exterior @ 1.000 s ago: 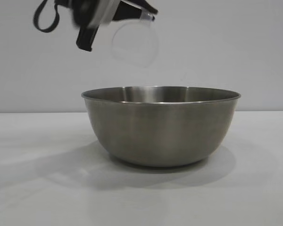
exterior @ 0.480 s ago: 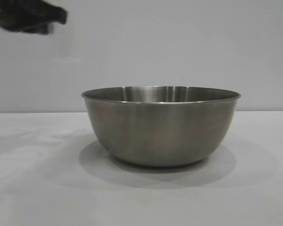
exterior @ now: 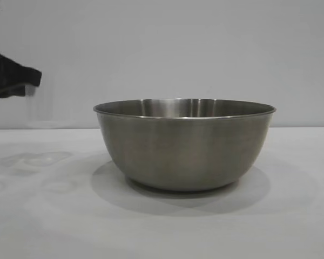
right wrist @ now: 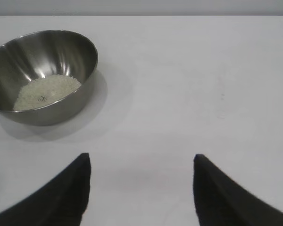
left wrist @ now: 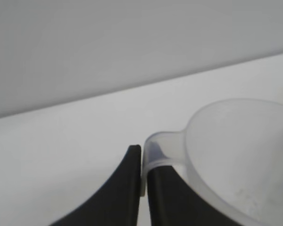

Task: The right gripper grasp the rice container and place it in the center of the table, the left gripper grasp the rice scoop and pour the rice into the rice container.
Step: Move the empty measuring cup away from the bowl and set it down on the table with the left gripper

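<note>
Left wrist view shows the left end effector [left wrist: 141, 162] pinched tight on the handle of the rice scoop [left wrist: 236, 150], its two dark fingers [left wrist: 122, 193] pressed together with only the thin plastic tab between them. The translucent cup sits just past the fingertips, mouth turned toward the camera, and looks empty apart from a faint speck or two on its inner wall. From the exterior view this same end effector [exterior: 29, 81] pokes in at the left edge of the scene, raised above the surface [exterior: 43, 216], with the frosted cup [exterior: 40, 105] hanging faintly visible under it, well apart from the steel bowl.

Right wrist view has the right end effector [right wrist: 141, 188] hovering over bare white cloth with its fingers spread wide and nothing between them. It stands near the rice container [right wrist: 42, 77] but does not touch it.

That big brushed-steel bowl stands upright in the middle of the surface [exterior: 184, 143], rim level. A low heap of rice [right wrist: 46, 92] lies at its bottom.
</note>
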Robot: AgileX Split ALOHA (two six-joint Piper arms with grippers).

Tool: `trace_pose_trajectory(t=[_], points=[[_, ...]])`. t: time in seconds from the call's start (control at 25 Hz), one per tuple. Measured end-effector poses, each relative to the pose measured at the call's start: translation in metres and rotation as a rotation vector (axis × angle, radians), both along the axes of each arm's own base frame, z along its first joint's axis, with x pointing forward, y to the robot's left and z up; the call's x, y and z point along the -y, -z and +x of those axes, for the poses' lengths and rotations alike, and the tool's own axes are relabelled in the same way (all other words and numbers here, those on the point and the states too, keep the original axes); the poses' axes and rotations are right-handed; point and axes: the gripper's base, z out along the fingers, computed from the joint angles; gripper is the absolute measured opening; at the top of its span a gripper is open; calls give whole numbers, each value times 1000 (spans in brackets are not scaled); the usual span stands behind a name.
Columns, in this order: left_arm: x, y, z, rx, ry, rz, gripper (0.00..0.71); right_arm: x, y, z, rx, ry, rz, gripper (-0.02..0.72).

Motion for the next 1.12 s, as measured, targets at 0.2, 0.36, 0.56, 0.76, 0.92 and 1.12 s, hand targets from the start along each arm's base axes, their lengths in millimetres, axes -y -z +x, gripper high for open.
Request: trace_pose_trajectory(t=[0.2, 0.36, 0.56, 0.76, 0.92, 1.12], points=[[0, 13, -1, -38, 0, 5, 0, 0, 0, 0, 0, 0, 0, 446], [0, 19, -2, -56, 0, 7, 0, 0, 0, 0, 0, 0, 0, 446], [-2, 28, -18, -109, 3, 22, 0, 0, 0, 0, 0, 0, 0, 446], [-5, 35, -41, -148, 5, 23, 200, 0, 0, 0, 0, 0, 0, 446], [-8, 29, -56, -164, -10, 24, 243, 0, 0, 0, 0, 0, 0, 446], [-18, 7, -57, -114, -135, -85, 264, 0, 0, 0, 0, 0, 0, 446]])
